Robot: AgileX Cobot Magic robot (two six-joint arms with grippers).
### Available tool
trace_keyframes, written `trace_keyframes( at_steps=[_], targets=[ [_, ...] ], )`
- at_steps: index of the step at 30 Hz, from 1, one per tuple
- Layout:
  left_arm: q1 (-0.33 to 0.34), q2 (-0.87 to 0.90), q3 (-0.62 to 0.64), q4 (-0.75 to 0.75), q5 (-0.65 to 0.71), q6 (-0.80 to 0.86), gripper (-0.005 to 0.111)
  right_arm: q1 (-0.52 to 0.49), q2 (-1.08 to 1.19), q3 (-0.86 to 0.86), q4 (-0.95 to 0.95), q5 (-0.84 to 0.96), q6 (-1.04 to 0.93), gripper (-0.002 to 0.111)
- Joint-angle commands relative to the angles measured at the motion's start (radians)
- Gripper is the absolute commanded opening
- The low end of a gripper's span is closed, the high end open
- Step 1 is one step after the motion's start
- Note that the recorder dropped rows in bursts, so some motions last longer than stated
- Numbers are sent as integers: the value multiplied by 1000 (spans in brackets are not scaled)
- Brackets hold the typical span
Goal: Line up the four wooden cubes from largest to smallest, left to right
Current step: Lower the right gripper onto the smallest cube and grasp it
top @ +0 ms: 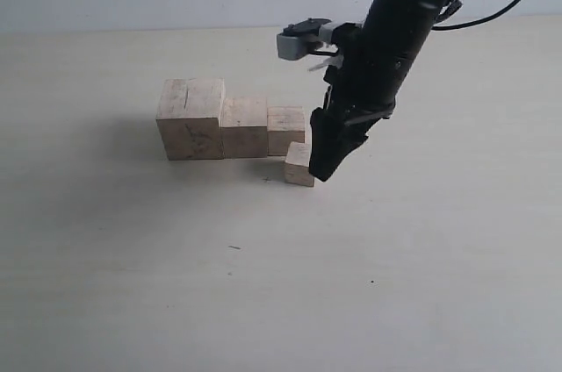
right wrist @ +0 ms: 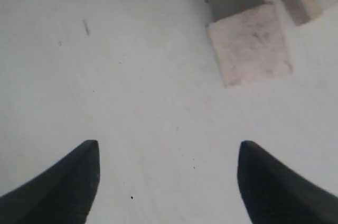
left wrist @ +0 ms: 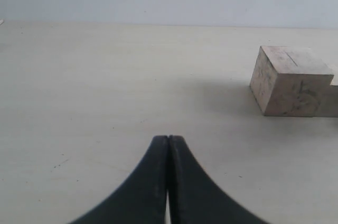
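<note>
Three pale wooden cubes stand touching in a row on the table: the largest cube [top: 190, 118] at the left, a medium cube [top: 244, 126] beside it, then a smaller cube [top: 285, 130]. The smallest cube [top: 299, 164] sits just in front of the third one, out of the row. My right gripper [top: 327, 161] hangs open right next to the smallest cube, on its right side, holding nothing. In the right wrist view the smallest cube [right wrist: 250, 44] lies beyond the spread fingertips [right wrist: 87, 160]. The left gripper [left wrist: 168, 139] is shut and empty, with the largest cube [left wrist: 290, 80] off to one side.
The pale tabletop [top: 263, 284] stretches bare around the cubes, with a few small dark specks [top: 234, 247]. A light wall runs behind the table's far edge.
</note>
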Motion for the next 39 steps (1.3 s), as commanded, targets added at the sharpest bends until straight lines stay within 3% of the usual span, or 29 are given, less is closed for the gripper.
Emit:
trace_keyframes(
  at_steps=[1,15,39],
  targets=[
    [4,-7,0,3,-14,-1,0,1,-8,26,48,-28,-165,76],
    [4,-7,0,3,-14,-1,0,1,51,26,-10,-226,-238,76],
    [4,-7,0,3,-14,-1,0,1,99,26,74,-300,-288,76]
  ],
)
